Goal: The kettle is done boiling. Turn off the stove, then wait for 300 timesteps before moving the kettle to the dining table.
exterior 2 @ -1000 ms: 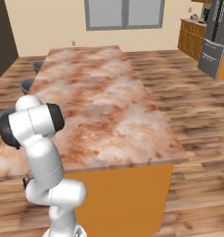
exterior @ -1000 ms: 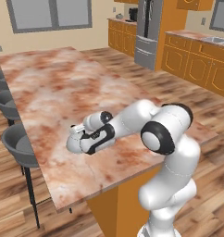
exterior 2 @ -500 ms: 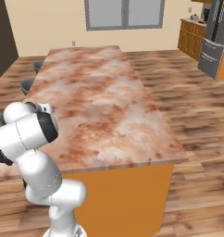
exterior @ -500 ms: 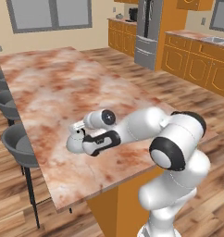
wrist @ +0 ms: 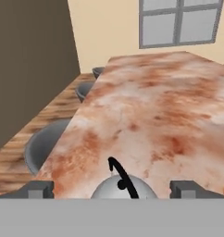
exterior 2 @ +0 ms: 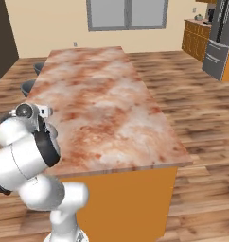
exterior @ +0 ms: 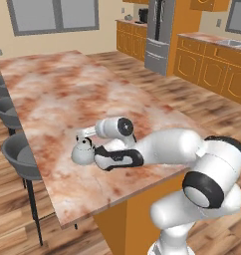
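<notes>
in the left base view the kettle (exterior: 83,152) sits upright on the dining table (exterior: 58,94), near the table's long left edge, beside the grey stools (exterior: 22,157). it is a squat, smooth silver-white dome with a thin black handle on top; which way its spout points cannot be told here. the gripper (exterior: 87,141) is at the kettle, the white forearm lying low across the tabletop behind it. the table's top is glossy marbled stone, reddish-brown and cream, a long slab running away toward the window wall.

in the right base view the white arm bulks at the lower left, in front of the table's near left corner; the orange wooden base (exterior 2: 130,201) shows under the slab.

in the hand view the kettle's rounded top (wrist: 123,187) lies between the two dark fingertips (wrist: 40,189), which stand wide apart, clear of it on either side and gripping nothing. the arched handle runs roughly away from the camera, slightly slanted.
</notes>
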Controlling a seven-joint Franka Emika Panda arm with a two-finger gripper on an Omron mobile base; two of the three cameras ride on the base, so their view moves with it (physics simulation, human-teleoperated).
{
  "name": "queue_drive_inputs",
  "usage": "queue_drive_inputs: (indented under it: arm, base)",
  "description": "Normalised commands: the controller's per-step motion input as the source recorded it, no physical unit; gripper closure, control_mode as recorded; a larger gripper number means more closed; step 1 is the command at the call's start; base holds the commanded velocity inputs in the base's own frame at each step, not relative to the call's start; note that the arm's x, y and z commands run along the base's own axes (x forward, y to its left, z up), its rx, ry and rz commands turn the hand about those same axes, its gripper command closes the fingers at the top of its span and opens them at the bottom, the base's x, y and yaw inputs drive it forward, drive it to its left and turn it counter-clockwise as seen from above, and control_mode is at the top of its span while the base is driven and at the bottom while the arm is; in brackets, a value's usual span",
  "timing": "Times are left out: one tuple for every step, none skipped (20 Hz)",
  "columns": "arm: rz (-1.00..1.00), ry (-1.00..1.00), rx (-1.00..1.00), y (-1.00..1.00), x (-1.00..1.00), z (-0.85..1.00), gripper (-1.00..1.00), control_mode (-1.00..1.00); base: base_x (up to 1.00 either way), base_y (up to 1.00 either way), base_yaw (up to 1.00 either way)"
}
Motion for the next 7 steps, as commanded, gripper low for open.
queue_drive_inputs:
  arm:
    - [0.00, 0.00, 0.06, -0.34, -0.28, 0.51, -1.00, -1.00]
    - [0.00, 0.00, 0.05, -0.33, -0.31, 0.50, -1.00, -1.00]
    - [0.00, 0.00, 0.07, -0.33, -0.31, 0.51, -1.00, -1.00]
    - [0.00, 0.00, 0.08, -0.41, -0.35, 0.47, -1.00, -1.00]
    - [0.00, 0.00, 0.08, -0.40, -0.32, 0.49, -1.00, -1.00]
    - [0.00, 0.00, 0.06, -0.32, -0.31, 0.44, -1.00, -1.00]
    - [0.00, 0.00, 0.06, -0.30, -0.35, 0.48, -1.00, -1.00]
  base:
    - [0.00, 0.00, 0.00]
    - [0.00, 0.00, 0.00]
    - [0.00, 0.00, 0.00]
    - [0.00, 0.00, 0.00]
    - [0.00, 0.00, 0.00]
    - [0.00, 0.00, 0.00]
    - [0.00, 0.00, 0.00]
